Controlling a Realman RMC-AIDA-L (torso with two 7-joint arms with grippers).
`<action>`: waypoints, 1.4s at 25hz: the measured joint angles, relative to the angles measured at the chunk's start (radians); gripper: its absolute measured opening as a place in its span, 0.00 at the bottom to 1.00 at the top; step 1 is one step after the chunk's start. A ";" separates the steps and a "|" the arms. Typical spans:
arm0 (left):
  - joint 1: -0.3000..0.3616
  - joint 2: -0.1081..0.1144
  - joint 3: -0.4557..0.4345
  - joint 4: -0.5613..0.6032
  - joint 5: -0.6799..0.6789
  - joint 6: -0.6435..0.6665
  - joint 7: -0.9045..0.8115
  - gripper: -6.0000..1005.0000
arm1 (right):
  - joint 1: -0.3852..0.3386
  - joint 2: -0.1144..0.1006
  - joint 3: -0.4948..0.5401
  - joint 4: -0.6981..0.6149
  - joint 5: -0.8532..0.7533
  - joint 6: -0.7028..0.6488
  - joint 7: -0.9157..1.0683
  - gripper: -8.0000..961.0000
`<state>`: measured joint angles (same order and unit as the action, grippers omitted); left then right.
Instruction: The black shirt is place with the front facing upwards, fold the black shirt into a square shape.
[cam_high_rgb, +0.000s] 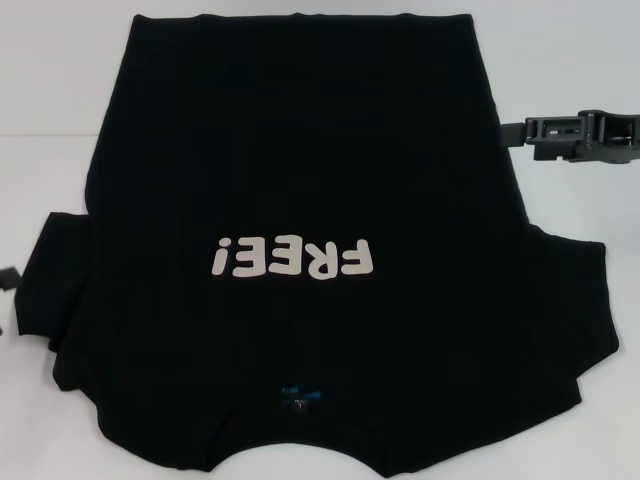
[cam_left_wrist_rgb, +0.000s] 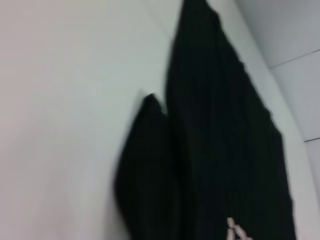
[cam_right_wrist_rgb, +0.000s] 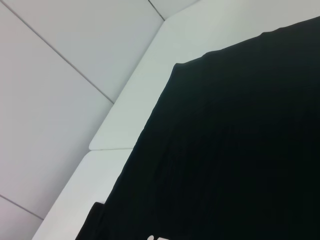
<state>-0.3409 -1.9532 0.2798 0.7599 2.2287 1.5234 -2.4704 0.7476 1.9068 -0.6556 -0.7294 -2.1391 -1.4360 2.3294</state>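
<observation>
The black shirt (cam_high_rgb: 300, 180) lies spread flat, front up, across most of the white table (cam_high_rgb: 570, 60). Its collar, with a small blue neck label (cam_high_rgb: 298, 393), lies at the table's near edge, and its hem runs along the far edge. The pale "FREE!" print (cam_high_rgb: 293, 259) sits on the chest, upside down from the head camera, roughly midway between the 2 sleeves. The left sleeve (cam_high_rgb: 55, 280) spreads toward the table's left edge and the right sleeve (cam_high_rgb: 570, 300) toward its right edge; both lie flat on the surface.

The right gripper (cam_high_rgb: 505, 132) is held over the table's right side, beyond the right sleeve and level with the shirt's lower body. Its tip is just beside the shirt's right side edge; contact cannot be judged. Its fingers appear as 1 dark block, so whether they are apart or together cannot be told.

The left gripper (cam_high_rgb: 6, 280) shows only as a small dark sliver at the left edge of the head view, just beside the left sleeve. Its fingers are apart.

The left wrist view shows the left sleeve and side of the shirt on the white surface; the right wrist view shows the shirt's hem corner near the table's far edge.
</observation>
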 joint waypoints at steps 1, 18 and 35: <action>-0.001 0.000 0.000 -0.002 0.016 -0.009 -0.006 0.91 | 0.000 0.000 0.000 0.000 0.001 0.000 0.000 0.95; -0.031 -0.006 -0.002 -0.121 0.033 -0.131 0.000 0.90 | 0.000 0.003 0.008 0.001 0.004 0.002 0.004 0.95; -0.067 -0.012 0.000 -0.169 0.037 -0.196 0.000 0.90 | -0.009 0.000 0.013 0.001 0.006 -0.005 0.005 0.95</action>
<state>-0.4074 -1.9650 0.2798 0.5908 2.2658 1.3272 -2.4709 0.7385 1.9068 -0.6423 -0.7286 -2.1336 -1.4412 2.3340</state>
